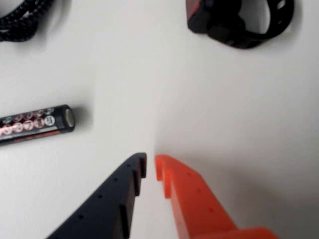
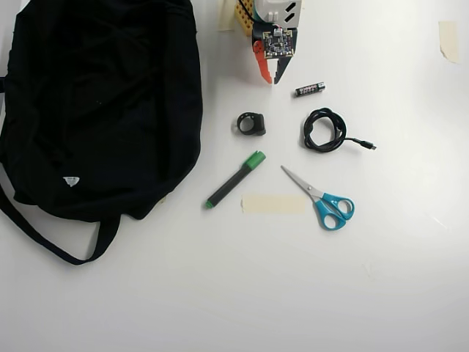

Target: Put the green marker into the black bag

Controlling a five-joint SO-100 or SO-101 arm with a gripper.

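On the left of the overhead view lies the black bag (image 2: 95, 110), its small white label (image 2: 71, 180) too small to read. The green marker (image 2: 235, 179) lies on the table just right of it. The gripper (image 1: 151, 160), nearly pressed together, holds nothing beside a battery (image 1: 36, 123) with unreadable print.
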